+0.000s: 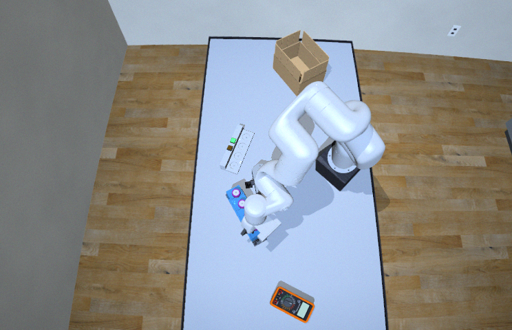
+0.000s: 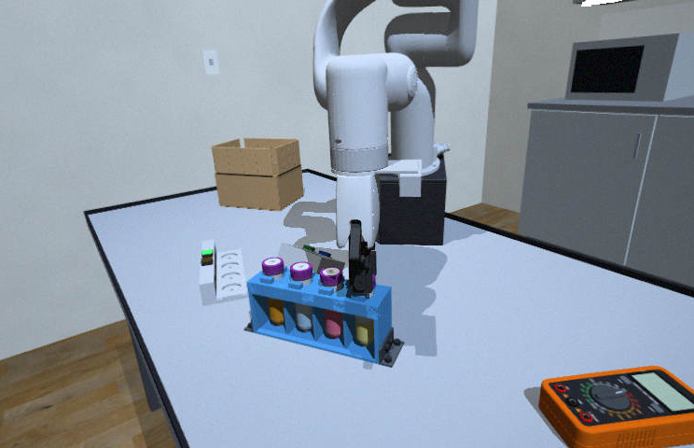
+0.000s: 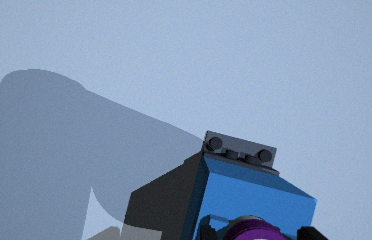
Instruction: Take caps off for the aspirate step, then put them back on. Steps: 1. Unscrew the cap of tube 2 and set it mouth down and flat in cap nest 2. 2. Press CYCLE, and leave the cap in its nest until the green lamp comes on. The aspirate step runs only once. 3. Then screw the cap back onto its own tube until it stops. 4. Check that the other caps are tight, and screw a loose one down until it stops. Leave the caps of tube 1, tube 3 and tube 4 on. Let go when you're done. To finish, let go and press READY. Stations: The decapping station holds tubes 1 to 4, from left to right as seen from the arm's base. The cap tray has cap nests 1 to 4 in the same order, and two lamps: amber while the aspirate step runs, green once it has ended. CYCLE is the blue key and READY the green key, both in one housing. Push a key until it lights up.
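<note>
The blue decapping station point(image 2: 318, 311) holds four tubes with purple caps. My gripper point(image 2: 360, 287) is down over the rack's right end in the exterior view, at tube 1. Its fingers stand part open on either side of that cap point(image 3: 251, 227), not clamped on it. The caps of tube 2 point(image 2: 330, 275), tube 3 point(image 2: 300, 271) and tube 4 point(image 2: 272, 265) sit on their tubes. The white cap tray point(image 2: 229, 266) lies behind the rack with its nests empty and its green lamp point(image 2: 206, 252) lit. The key housing point(image 2: 316, 253) is partly hidden behind the rack.
A cardboard box point(image 2: 257, 171) stands at the far end of the table. An orange multimeter point(image 2: 622, 401) lies near the front right. The arm's black base point(image 2: 411, 205) is behind the rack.
</note>
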Available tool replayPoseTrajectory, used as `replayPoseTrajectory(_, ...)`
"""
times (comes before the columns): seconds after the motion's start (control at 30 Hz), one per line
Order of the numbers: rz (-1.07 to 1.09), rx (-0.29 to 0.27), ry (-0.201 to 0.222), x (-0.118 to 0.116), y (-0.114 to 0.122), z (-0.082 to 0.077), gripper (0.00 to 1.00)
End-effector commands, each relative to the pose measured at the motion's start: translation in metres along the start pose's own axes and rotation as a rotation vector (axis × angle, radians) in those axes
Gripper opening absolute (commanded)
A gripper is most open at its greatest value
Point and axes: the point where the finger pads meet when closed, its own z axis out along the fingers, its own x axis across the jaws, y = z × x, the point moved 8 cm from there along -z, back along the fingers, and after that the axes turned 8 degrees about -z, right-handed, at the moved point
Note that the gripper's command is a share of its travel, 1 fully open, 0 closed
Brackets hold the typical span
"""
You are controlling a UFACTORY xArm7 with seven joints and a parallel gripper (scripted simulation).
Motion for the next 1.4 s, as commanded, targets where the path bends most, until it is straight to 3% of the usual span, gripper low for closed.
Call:
replayPoseTrajectory(0.0, 0.0, -0.001, 0.003, 0.001, 0.0003, 0.0011, 0.46)
replayPoseTrajectory(0.13, 0.0, -0.001, 0.003, 0.001, 0.0003, 0.0011, 0.46)
replayPoseTrajectory(0.17, 0.0, -0.001, 0.003, 0.001, 0.0003, 0.0011, 0.0)
replayPoseTrajectory(0.63, 0.0, -0.001, 0.003, 0.001, 0.0003, 0.0011, 0.0)
replayPoseTrajectory(1.37, 0.4, 0.0, 0.003, 0.0011, 0.0003, 0.0011, 0.0)
